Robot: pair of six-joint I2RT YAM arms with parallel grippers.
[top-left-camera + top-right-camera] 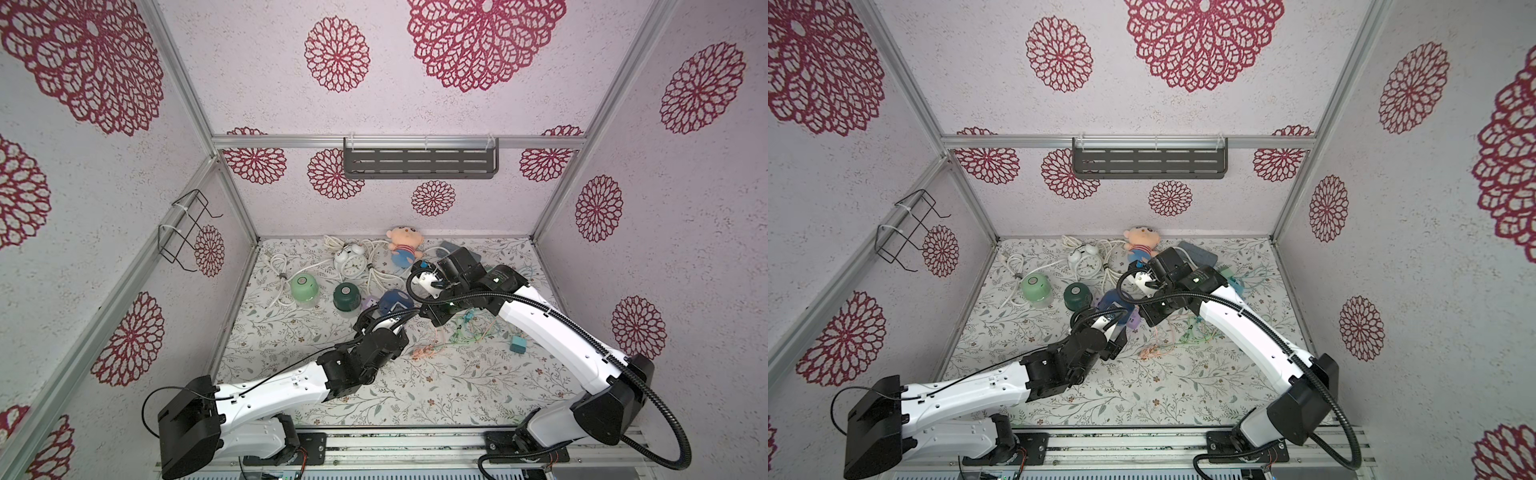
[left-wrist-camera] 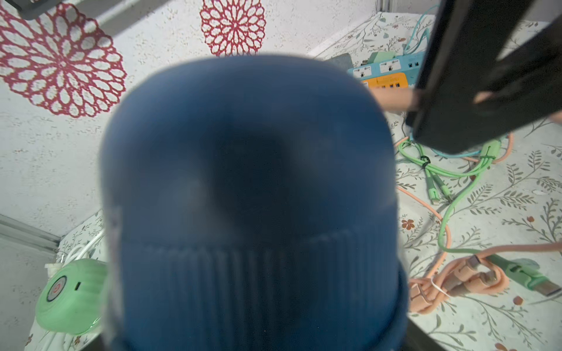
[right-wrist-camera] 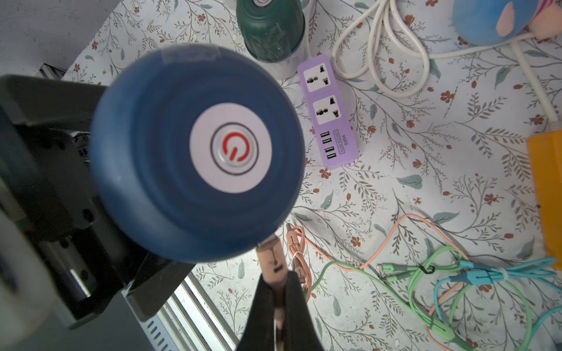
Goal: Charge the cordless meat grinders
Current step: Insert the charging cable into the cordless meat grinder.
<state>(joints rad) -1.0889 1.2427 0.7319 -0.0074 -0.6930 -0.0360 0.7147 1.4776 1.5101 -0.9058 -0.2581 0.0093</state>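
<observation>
Right wrist: peach plug [image 3: 271, 263] in right gripper [image 3: 278, 279], navy grinder [image 3: 197, 152] seemingly in left gripper [image 1: 384, 319].

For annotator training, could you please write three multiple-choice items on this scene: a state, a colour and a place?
1. The left gripper is: A holding the navy grinder; B open and empty; C shut on nothing.
2. The plug in the right gripper is: A white; B blue; C peach-orange.
3. The purple power strip lies: A in the left gripper; B beside the dark green grinder; C in the right gripper.
Key: A, the grinder sits between its jaws; C, shut jaws pinch a peach-orange plug; B, they lie side by side.
</observation>
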